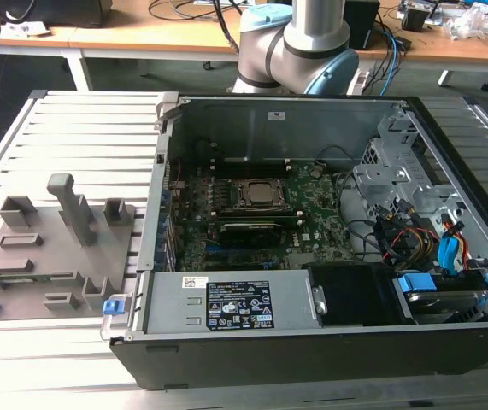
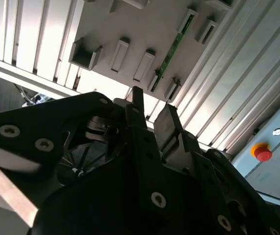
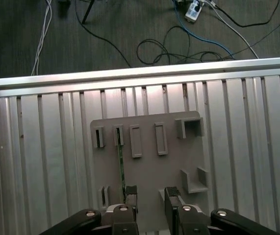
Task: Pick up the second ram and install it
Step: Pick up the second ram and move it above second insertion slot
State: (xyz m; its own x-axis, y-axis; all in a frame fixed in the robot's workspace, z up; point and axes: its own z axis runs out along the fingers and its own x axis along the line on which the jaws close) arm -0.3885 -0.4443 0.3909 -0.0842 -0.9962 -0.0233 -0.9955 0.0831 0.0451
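The second ram (image 3: 120,166) is a thin green stick standing on edge in a slot of the grey fixture plate (image 3: 149,161). In the second wrist view the ram (image 2: 171,49) runs diagonally across the same plate (image 2: 130,29). My gripper (image 3: 150,198) hangs well above the plate, open, with nothing between its dark fingers (image 3: 130,196). In the first wrist view the ram's near end lies just beside one fingertip, outside the gap. The second wrist view also shows the gripper (image 2: 152,115) open above the plate's edge.
In the exterior view an open computer case (image 1: 312,342) lies on the slatted aluminium table (image 1: 81,128), with the motherboard (image 1: 316,201) and CPU socket (image 1: 256,195) inside. The fixture plate (image 1: 47,256) sits at that view's left, with upright posts. The arm's base (image 1: 295,43) stands behind the case.
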